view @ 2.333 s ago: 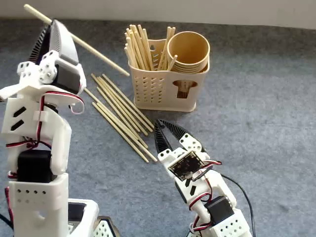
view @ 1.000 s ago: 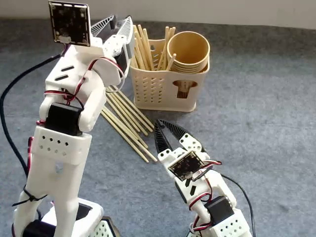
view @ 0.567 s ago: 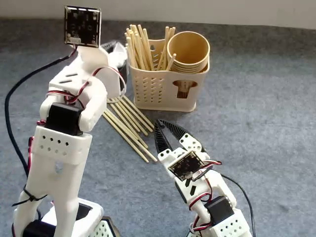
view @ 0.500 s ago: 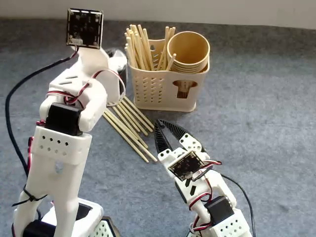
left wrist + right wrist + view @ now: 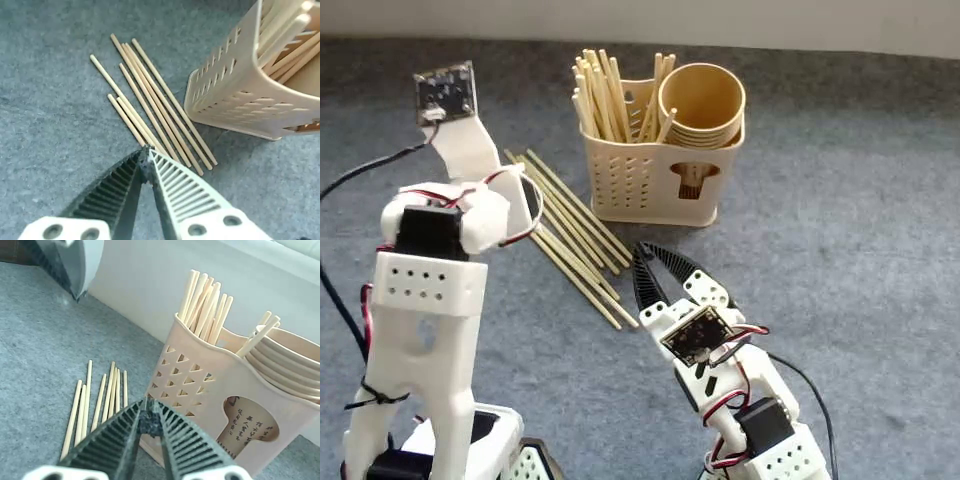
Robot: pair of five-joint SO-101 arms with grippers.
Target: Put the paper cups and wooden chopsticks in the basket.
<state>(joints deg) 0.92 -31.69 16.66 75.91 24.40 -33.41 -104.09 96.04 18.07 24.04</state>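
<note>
A cream slotted basket (image 5: pixel 655 180) stands at the back of the carpet. It holds stacked paper cups (image 5: pixel 702 100) and a bundle of upright wooden chopsticks (image 5: pixel 600 90). Several loose chopsticks (image 5: pixel 575 225) lie fanned on the carpet to its left. My left gripper (image 5: pixel 146 152) is shut with nothing in it, hovering above those loose chopsticks (image 5: pixel 150 100), beside the basket (image 5: pixel 240 95). My right gripper (image 5: pixel 640 255) is shut and empty, low in front of the basket (image 5: pixel 200 385), by the loose chopsticks' near ends (image 5: pixel 100 395).
Grey carpet covers the whole table. The tall left arm (image 5: pixel 430 290) stands at the left, the right arm's base (image 5: pixel 750 420) at the front. Part of the left arm (image 5: pixel 75 265) hangs above the carpet in the right wrist view. Open carpet lies right of the basket.
The left arm carried a chopstick from the far left over to the basket, let it go there, then drew back left and lowered over the loose chopsticks. The right arm kept still.
</note>
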